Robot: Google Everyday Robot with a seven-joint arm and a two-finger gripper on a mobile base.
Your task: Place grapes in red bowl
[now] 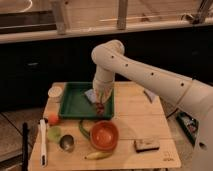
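Note:
The red bowl (104, 135) sits on the wooden table (135, 117) near the front middle. The grapes (100, 107) show as a small dark reddish cluster at the near right corner of the green tray (75, 103), right under my gripper (100, 101). The gripper hangs from the white arm that reaches in from the right and points down over the tray's right side. It hides part of the grapes.
A small orange-red fruit (53, 119), a light green cup (54, 132) and a metal cup (67, 143) stand at the left front. A banana (99, 155) lies before the bowl. A dark sponge (146, 144) lies at the right front, a white dish (55, 92) at the back left.

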